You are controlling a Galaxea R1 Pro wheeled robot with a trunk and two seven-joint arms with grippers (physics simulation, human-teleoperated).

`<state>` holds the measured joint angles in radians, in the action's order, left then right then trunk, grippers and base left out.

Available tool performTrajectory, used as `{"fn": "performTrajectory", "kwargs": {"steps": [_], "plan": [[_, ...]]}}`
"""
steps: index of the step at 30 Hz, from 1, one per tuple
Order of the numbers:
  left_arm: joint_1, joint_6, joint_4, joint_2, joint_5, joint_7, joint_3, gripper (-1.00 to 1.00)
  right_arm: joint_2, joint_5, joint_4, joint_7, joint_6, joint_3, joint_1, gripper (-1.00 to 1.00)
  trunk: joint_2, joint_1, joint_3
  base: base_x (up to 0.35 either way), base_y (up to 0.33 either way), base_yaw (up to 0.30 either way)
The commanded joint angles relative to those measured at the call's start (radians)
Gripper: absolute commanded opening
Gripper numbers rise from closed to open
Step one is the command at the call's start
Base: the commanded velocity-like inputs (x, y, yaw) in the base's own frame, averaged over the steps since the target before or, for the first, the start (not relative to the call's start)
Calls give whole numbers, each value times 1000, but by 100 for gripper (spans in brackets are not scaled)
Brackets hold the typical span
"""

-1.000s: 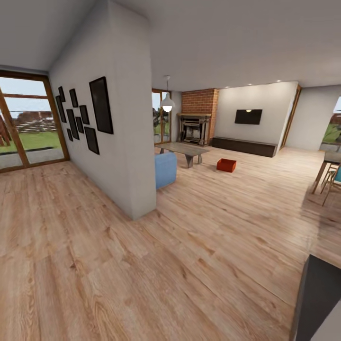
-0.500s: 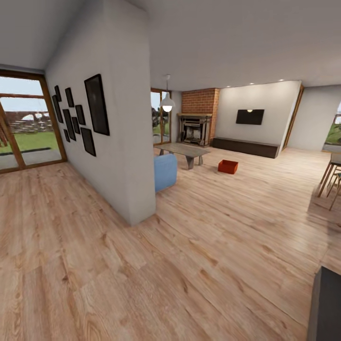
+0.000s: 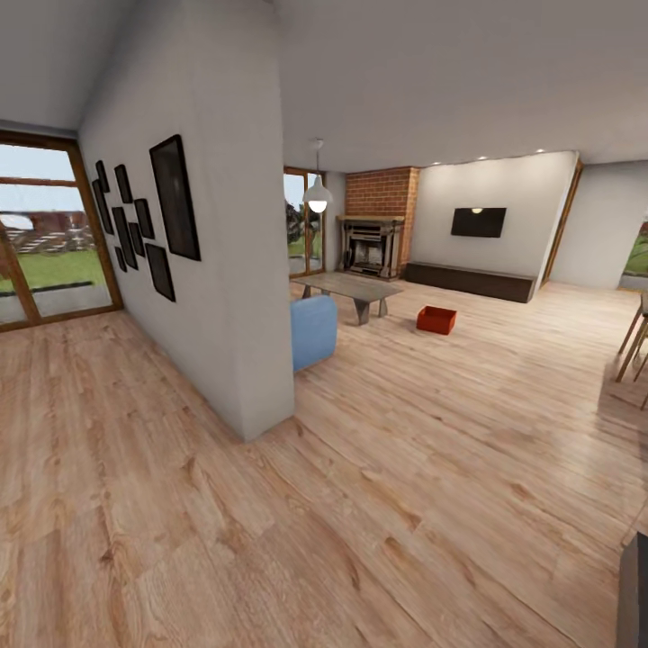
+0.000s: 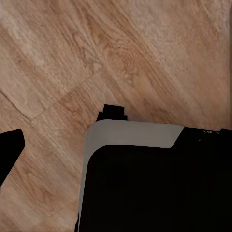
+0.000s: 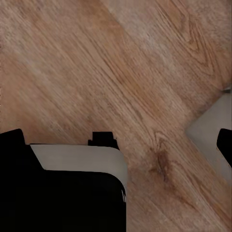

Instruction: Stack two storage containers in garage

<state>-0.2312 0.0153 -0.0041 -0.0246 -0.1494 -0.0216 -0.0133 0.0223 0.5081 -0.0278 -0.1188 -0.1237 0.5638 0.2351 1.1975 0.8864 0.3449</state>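
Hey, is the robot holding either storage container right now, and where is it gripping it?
No. One red storage container sits untouched on the wood floor near the grey table.

Light wood-plank flooring (image 3: 378,468) runs through the room. At 1 o'clock on it: one red-orange lidless rectangular storage container (image 3: 436,319). At 12 o'clock: low grey table (image 3: 349,289), blue upholstered seat (image 3: 313,331) just nearer.
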Motion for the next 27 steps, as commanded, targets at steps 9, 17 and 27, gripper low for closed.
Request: {"fn": "performTrajectory", "kwargs": {"steps": [9,17,27], "plan": [[0,2,0,0,-9,-1,-2,100,1,9,-3,0,-5,8,1,100,1,1,1,322,0,0],[0,2,0,0,-9,-1,-2,100,1,6,-3,11,-4,8,1,100,1,1,1,322,0,0],[0,2,0,0,-9,-1,-2,100,-1,10,-3,11,-4,8,1,100,1,1,1,322,0,-125]]}}
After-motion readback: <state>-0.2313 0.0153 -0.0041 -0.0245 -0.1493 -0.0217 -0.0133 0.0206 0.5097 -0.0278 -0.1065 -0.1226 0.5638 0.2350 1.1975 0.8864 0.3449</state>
